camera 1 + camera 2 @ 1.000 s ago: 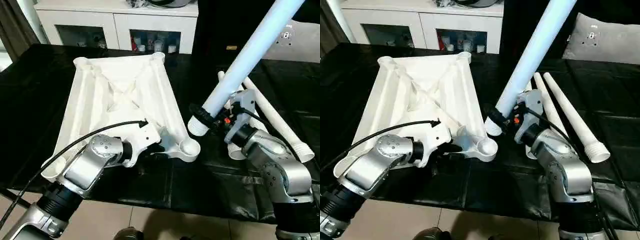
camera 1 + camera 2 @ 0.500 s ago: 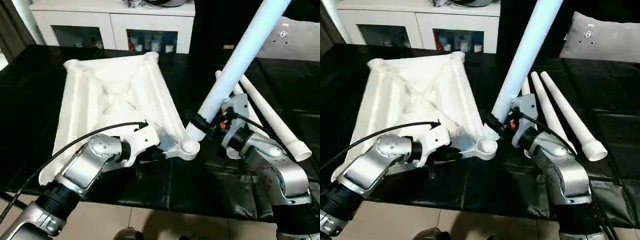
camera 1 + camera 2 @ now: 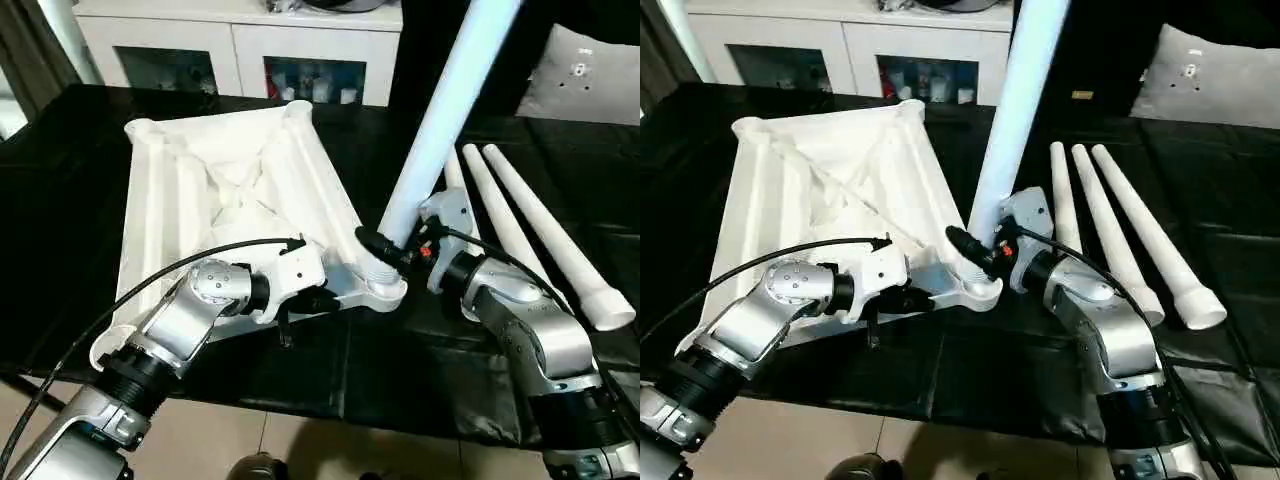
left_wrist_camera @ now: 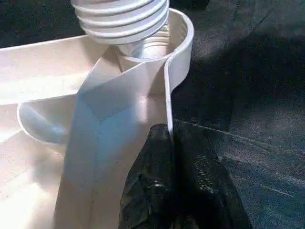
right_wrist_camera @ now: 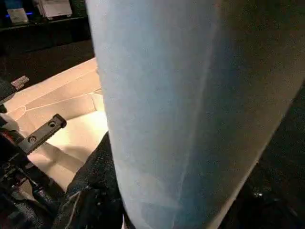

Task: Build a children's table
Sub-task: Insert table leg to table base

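The children's table top (image 3: 225,190) lies upside down on the black surface, ribbed underside up. My left gripper (image 3: 318,297) is shut on the top's thin rim wall beside the near right corner socket (image 3: 388,291); its black fingers (image 4: 152,176) pinch that wall in the left wrist view. A long white leg (image 3: 440,110) is held steeply upright by my right gripper (image 3: 385,250), shut on it just above its threaded end (image 4: 121,19), which sits at the mouth of that socket (image 4: 178,38). Three more legs (image 3: 545,235) lie side by side to the right.
A white cabinet (image 3: 240,40) with shelves stands behind the black surface, and a grey pillow (image 3: 585,75) lies at the back right. The surface's front edge (image 3: 330,405) runs just below my forearms, with tiled floor beneath.
My right gripper has swung the leg more upright and brought its threaded end from beside the corner socket to its mouth. My left gripper has shut on the rim.
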Controlling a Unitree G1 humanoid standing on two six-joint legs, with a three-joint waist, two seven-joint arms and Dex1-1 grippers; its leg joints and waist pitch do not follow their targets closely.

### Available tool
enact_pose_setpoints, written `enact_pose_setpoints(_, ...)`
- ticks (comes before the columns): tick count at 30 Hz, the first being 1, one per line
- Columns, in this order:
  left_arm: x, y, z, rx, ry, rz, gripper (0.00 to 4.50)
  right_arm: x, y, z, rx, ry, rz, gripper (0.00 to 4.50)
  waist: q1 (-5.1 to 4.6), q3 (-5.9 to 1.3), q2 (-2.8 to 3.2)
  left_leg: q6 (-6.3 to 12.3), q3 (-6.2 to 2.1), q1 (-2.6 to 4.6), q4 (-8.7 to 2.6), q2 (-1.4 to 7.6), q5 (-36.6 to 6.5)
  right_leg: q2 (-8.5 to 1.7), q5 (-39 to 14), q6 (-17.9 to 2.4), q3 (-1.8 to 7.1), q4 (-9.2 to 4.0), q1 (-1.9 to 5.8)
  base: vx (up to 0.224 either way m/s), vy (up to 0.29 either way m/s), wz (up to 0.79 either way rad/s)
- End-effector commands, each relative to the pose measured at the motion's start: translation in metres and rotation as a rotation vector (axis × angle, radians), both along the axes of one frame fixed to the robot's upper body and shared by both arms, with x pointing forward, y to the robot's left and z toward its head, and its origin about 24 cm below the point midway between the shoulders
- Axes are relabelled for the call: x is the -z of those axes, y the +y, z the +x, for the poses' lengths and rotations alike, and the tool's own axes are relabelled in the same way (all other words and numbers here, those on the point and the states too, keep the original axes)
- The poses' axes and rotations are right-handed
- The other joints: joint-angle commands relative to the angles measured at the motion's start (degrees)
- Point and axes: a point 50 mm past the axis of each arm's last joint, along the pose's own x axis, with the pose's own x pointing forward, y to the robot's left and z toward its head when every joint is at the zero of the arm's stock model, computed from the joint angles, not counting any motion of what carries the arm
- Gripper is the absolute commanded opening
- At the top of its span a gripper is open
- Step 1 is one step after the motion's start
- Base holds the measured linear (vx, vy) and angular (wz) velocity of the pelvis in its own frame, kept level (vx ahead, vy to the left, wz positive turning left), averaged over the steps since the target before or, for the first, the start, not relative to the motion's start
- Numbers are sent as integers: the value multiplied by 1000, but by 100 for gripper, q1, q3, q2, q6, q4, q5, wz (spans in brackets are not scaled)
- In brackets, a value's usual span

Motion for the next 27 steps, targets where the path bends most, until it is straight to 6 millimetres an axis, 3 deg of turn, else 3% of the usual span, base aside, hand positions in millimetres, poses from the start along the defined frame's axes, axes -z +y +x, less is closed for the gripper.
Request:
enact_pose_setpoints(1,5,6,-1,-8,18,20,28,-4,-1,1,3,-16,-3,191,12,-379,-59,459,-260,88,-413,641,-554,-926,-1120,-730,498,-472,270,0,0,0)
enact_pose_setpoints(12,13,7,-2,-77,58,-6,113,-3,-2,1,32,-40,4,191,27,-391,-38,403,-257,95,-418,644,-625,-921,-1289,-698,495,-493,265,0,0,0)
enact_pose_setpoints(16,14,5,-3,-78,69,-17,116,-4,-3,3,47,-68,-7,191,41,-415,-22,386,-257,96,-408,644,-593,-920,-1137,-738,499,-471,271,0,0,0)
enact_pose_setpoints(20,16,4,-4,-64,73,-8,80,-4,-5,4,56,-68,-11,191,66,-424,-29,429,-256,96,-403,647,-525,-918,-972,-779,494,-455,276,0,0,0)
enact_pose_setpoints(27,21,7,-4,-62,71,32,18,3,-2,3,-20,14,-67,191,79,-417,-29,436,-256,96,-404,643,-603,-914,-1173,-715,491,-486,284,0,0,0)
